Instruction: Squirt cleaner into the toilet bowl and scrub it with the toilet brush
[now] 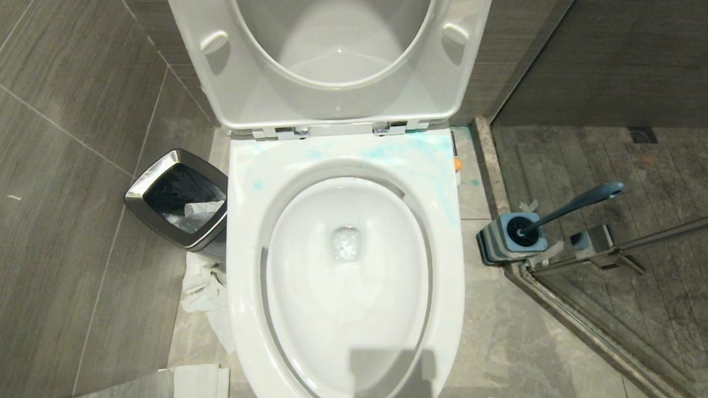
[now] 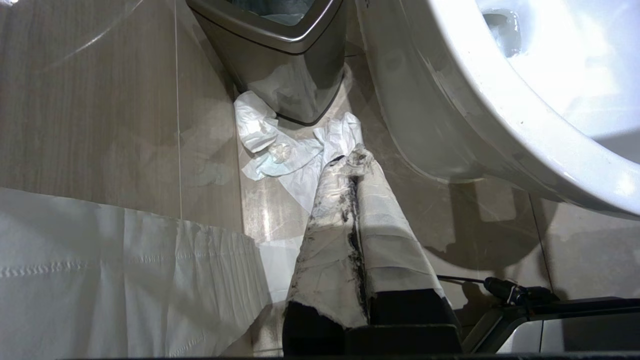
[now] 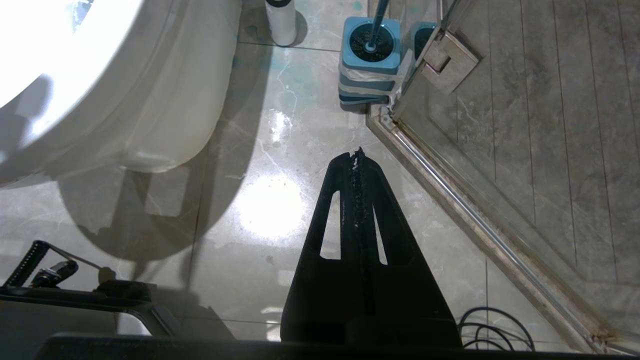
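Toilet brush (image 1: pixel 571 208) stands in its holder (image 1: pixel 508 238), crumpled paper in bin (image 1: pixel 154 183)

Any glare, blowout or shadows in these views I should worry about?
Head view: evenly lit; a blocky shadow falls on the toilet bowl near its front rim. Left wrist view: the bowl's basin is bright but keeps detail; the shut left claw stays readable. Right wrist view: a glare spot on the floor tiles, the bowl overexposed, the shut right claw in silhouette.
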Robot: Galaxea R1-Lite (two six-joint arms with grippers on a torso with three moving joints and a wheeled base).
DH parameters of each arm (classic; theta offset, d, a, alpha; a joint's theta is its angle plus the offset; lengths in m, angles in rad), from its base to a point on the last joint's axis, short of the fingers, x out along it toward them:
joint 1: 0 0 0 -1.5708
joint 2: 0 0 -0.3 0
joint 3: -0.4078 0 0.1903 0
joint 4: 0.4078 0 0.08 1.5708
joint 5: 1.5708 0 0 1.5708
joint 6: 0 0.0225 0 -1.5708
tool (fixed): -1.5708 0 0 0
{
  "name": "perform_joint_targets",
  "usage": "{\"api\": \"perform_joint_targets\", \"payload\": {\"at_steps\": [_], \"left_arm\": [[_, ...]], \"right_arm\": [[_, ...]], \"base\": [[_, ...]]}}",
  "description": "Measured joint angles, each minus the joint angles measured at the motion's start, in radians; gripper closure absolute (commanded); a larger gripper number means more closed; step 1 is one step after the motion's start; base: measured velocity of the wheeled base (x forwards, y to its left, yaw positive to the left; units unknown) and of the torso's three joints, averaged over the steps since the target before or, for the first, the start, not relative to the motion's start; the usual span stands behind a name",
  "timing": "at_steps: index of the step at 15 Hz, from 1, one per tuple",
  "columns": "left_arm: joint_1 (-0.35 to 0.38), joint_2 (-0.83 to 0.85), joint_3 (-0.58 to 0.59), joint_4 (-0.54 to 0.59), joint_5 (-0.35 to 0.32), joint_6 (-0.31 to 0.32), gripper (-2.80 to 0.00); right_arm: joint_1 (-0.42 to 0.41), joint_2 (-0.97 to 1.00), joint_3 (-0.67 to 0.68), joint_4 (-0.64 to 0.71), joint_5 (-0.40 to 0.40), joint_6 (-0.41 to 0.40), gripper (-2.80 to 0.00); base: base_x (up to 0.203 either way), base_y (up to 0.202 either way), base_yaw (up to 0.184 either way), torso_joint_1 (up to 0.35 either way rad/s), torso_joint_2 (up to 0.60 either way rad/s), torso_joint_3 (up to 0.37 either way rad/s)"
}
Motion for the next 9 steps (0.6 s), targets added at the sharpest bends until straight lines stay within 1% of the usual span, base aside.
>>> {"api": "perform_joint_targets", "payload": {"at_steps": [9], "left_arm": [[0.0, 0.0, 0.0, 0.0, -0.001, 0.0, 0.0]], "right_arm": [[0.0, 0.0, 0.0, 0.0, 0.0, 0.0, 0.0]], "base": [[0.0, 0.0, 0.0, 0.0, 0.0, 0.0]]}}
